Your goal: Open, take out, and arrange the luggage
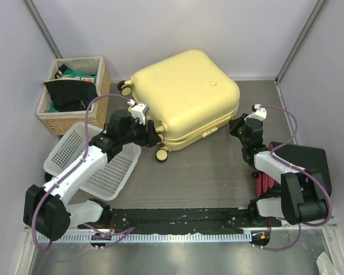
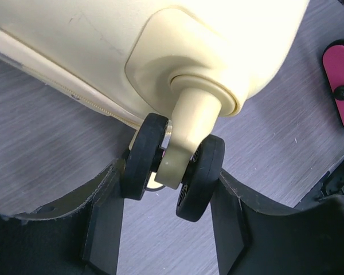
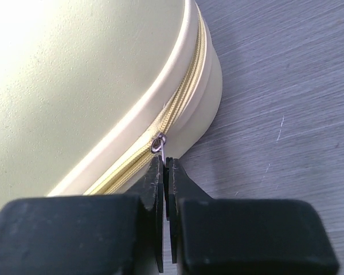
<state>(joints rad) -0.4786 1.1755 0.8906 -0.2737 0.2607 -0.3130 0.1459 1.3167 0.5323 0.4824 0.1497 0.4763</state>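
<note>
The pale-yellow luggage (image 1: 183,97) lies flat in the middle of the table with its zipper closed. My left gripper (image 1: 156,137) is at its near left corner. In the left wrist view the black fingers (image 2: 106,223) press from both sides on a twin caster wheel (image 2: 200,177) of the luggage (image 2: 160,51). My right gripper (image 1: 236,125) is at the case's right corner. In the right wrist view this gripper (image 3: 165,163) is shut on the metal zipper pull (image 3: 158,142), against the yellow shell (image 3: 74,74).
A wicker basket (image 1: 74,94) with dark and green clothes stands at the back left. A white mesh tray (image 1: 97,166) lies under the left arm. A black case with a red edge (image 1: 307,166) sits by the right arm. Walls close in both sides.
</note>
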